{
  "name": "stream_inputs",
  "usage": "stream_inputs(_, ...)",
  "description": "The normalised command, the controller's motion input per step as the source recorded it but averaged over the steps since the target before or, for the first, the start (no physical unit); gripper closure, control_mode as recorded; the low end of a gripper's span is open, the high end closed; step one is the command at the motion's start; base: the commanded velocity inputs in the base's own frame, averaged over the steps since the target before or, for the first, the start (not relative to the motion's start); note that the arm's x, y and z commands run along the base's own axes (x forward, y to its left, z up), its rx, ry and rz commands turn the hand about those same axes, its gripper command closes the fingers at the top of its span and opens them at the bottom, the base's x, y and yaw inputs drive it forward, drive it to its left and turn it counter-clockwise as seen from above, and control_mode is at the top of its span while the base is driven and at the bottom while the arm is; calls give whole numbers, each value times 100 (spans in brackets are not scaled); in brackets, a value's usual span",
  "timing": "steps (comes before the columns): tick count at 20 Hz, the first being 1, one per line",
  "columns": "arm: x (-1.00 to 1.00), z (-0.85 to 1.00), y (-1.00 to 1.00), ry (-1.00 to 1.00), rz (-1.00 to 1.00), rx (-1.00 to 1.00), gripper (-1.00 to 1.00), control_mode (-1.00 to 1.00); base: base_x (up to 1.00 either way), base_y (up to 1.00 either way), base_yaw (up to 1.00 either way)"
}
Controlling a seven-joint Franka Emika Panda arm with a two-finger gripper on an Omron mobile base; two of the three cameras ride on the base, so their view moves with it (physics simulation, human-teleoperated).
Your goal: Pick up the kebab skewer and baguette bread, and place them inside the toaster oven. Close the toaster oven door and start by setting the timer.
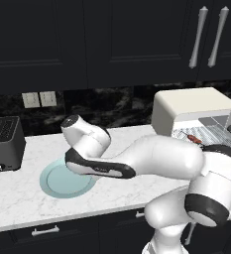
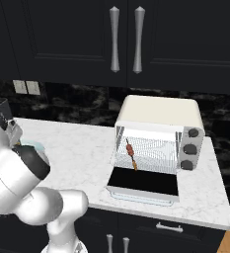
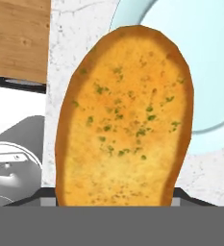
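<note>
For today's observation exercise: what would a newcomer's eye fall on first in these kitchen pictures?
In the hand view, the golden, herb-flecked baguette bread looms close to the camera, above the light-blue plate. In the right base view, the toaster oven stands on the counter with the toaster oven door dropped open and the kebab skewer lying on its rack.

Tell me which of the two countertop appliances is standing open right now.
The cream-white toaster oven at the counter's right: its glass door lies folded down, the kebab skewer on its rack. The dark slot toaster at left has no door.
</note>
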Motion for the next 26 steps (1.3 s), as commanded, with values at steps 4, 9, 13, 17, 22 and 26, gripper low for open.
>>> stream_inputs(4,-32,44,-98,-10,-1,21,100,-100,0,0,0)
stream_inputs(9,-5,60,-100,-2,-19,13,100,-100,0,0,0)
stream_inputs(13,0,76,-100,0,-36,7,100,-100,0,0,0)
stream_inputs(17,0,51,-100,0,-43,3,100,-100,0,0,0)
stream_inputs(22,12,28,-100,0,-49,0,100,-100,0,0,0)
stream_inputs(26,17,8,-100,0,-48,0,100,-100,0,0,0)
